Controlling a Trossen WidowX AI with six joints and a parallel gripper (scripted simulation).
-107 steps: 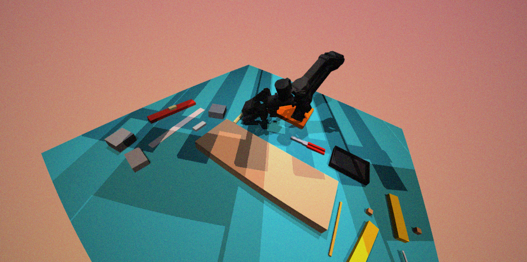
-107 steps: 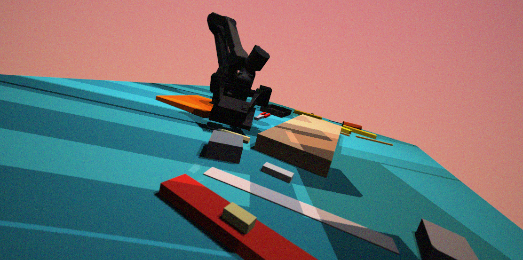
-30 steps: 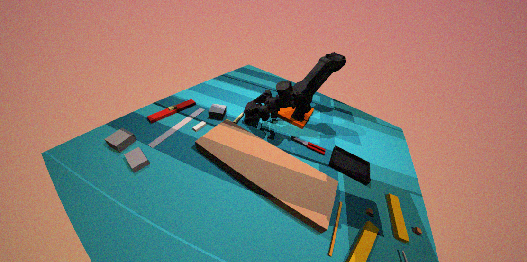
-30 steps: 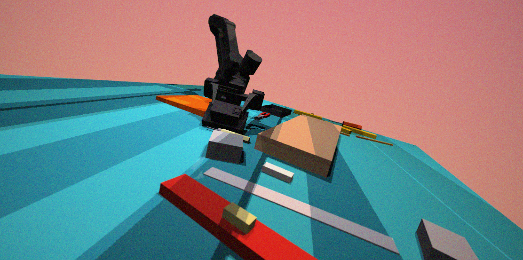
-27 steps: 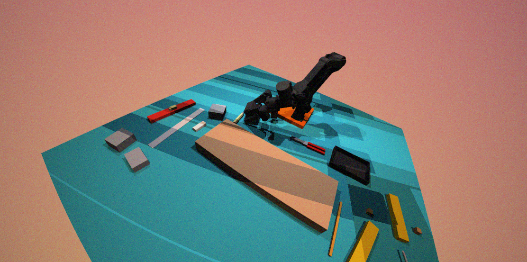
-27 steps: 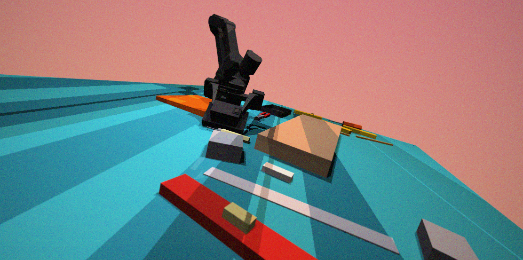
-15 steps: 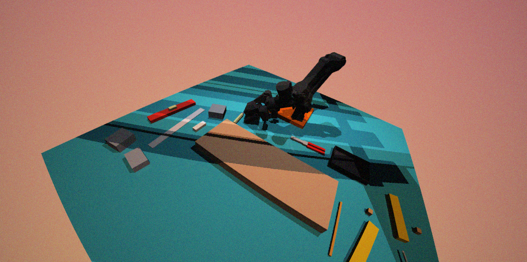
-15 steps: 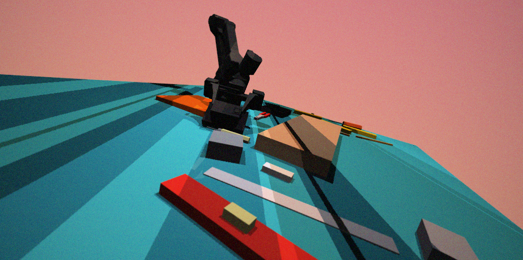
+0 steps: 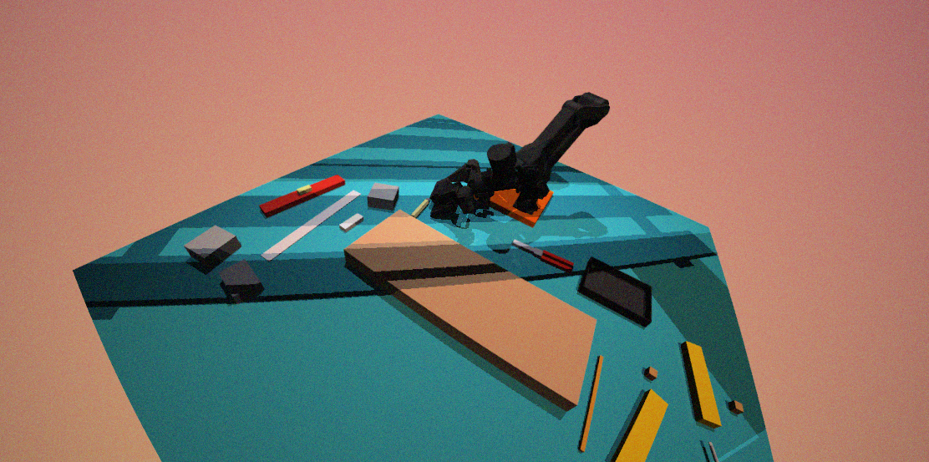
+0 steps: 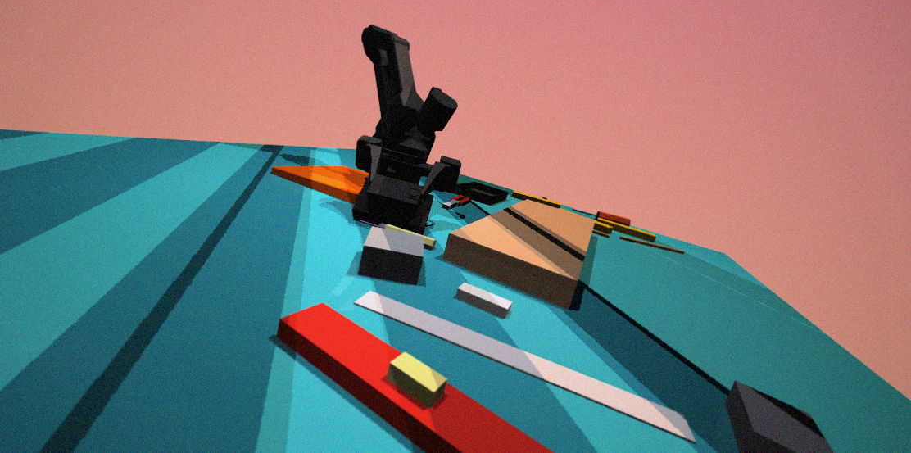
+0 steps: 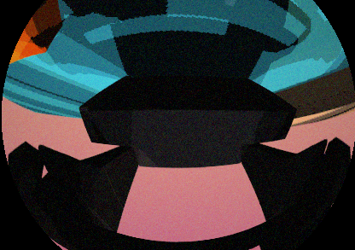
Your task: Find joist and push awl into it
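Note:
My gripper (image 9: 449, 201) (image 10: 396, 180) (image 11: 191, 146) is shut on the dark stud finder (image 10: 392, 196) (image 11: 188, 130), whose wider base faces down. It holds it low over the table, close to the orange plate. The tan floor panel (image 9: 506, 322) (image 10: 560, 224) (image 11: 324, 88) lies beside the gripper, to the right in the exterior view. The black tray (image 9: 583, 276) (image 10: 482, 195) stands beyond the red-handled tool. A pale yellow stick (image 9: 420, 207) (image 10: 412, 233) with a thin tip lies just before the gripper. I cannot tell which tool is the awl. The joist is hidden.
An orange plate (image 9: 510, 206) (image 10: 321, 178) lies under the arm. A red-handled tool (image 9: 556, 260) lies before the tray. Grey blocks (image 9: 383, 195) (image 10: 392, 255), a white strip (image 9: 312, 225), a white block (image 9: 351, 222) and a red bar (image 9: 279, 201) lie left. Yellow bars (image 9: 700, 387) lie right.

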